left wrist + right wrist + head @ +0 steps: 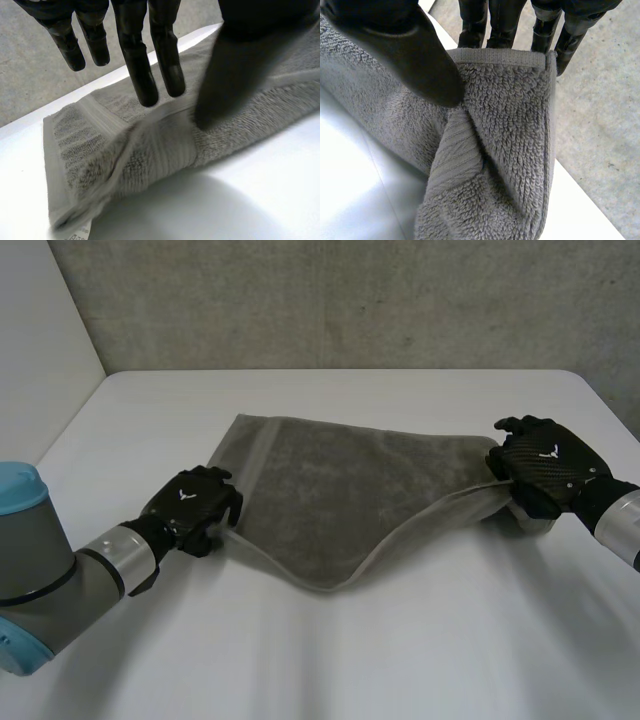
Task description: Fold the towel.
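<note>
We see the grey towel (340,490) lying spread on the white worktop (420,650). The left hand (190,505) pinches the towel's left edge between thumb and fingers. The right hand (545,465) grips the towel's right corner, which is raised a little.

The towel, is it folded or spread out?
Mostly spread, not folded. The left hand and right hand each pinch one end of the towel, its near edge raised; the rest lies flat.
</note>
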Motion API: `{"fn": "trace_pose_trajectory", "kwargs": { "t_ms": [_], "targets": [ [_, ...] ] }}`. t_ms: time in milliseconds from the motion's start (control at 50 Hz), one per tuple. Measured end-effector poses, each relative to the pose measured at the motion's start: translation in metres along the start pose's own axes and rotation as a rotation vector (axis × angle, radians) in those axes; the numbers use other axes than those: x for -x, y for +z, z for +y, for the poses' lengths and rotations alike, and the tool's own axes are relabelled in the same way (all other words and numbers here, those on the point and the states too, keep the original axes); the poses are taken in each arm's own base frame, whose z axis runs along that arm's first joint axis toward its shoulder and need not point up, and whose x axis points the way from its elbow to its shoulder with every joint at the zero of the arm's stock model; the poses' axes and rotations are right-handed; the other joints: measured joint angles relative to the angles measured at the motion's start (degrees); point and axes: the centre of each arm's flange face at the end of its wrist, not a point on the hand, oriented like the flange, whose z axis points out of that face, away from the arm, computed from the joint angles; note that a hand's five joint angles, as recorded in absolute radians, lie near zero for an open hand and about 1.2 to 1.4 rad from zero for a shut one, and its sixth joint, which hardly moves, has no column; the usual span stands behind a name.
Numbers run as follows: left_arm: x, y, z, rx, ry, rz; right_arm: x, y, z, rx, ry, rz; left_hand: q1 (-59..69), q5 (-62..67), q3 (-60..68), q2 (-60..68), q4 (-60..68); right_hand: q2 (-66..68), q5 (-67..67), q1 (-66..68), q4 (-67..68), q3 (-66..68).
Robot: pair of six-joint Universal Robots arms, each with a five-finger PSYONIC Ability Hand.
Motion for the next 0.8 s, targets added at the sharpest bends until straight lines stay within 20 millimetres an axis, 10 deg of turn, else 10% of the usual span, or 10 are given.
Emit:
{"fn": "trace_pose_trajectory", "kwargs": {
  "t_ms": [180,800],
  "targets": [
    [0.003,0.005,0.011,0.026,-0.01,-0.023,0.0,-0.003,0.006,0.055,0.112,0.029,-14.69,-17.69,0.0,-14.75,0.0,-38.51,-40.1,-37.65,0.0,0.0],
    [0.004,-0.008,0.018,0.057,0.018,-0.052,0.019,-0.015,0.03,0.152,0.203,0.015,-14.69,-17.2,0.0,-14.99,0.0,-39.02,-40.47,-38.47,0.0,0.0]
  ]
}}
